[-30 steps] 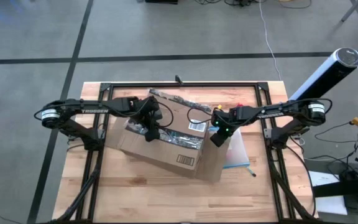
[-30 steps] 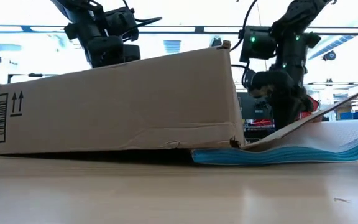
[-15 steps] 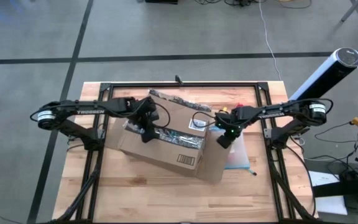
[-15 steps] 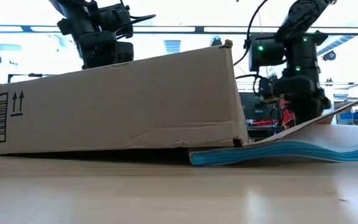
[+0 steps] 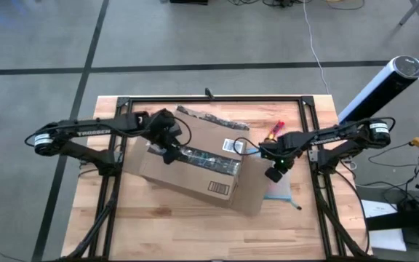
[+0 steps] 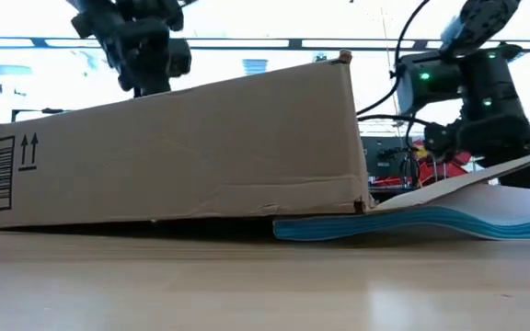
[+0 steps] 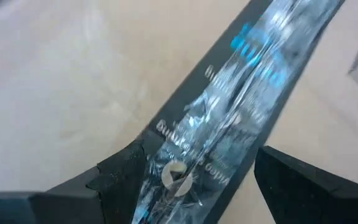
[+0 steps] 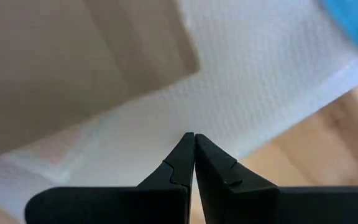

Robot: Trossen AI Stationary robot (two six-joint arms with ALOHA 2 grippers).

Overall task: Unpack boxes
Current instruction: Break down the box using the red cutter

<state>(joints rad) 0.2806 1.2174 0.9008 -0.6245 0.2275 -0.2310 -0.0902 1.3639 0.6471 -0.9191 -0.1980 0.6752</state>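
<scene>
the big brown box (image 5: 195, 159) lies in the middle of the wooden table (image 5: 195, 233). its long side runs from the far left to the near right, so it sits a bit crooked on the table. in the low view the box (image 6: 173, 152) is tilted: its left end rests flat on the table and its right end is lifted up. that right end sits on a white pouch with a blue edge (image 6: 403, 223).

the left gripper (image 5: 169, 154) is right over the top of the box, near its left end. its two fingers are apart. in the left wrist view a shiny strip of clear tape (image 7: 229, 118) on a dark band runs between the fingers (image 7: 120, 177). i cannot tell if the fingers touch the tape.

the right gripper (image 5: 273, 173) is just off the right end of the box, over the white pouch (image 5: 278, 185). its two fingers (image 8: 179, 165) are pressed together with nothing between them. in the right wrist view the pouch (image 8: 241, 81) is under the fingertips, and a brown flap of the box (image 8: 61, 68) lies beside it.

a small red tool (image 5: 276, 129) lies on the table by the far right side of the box, apart from both grippers.
</scene>
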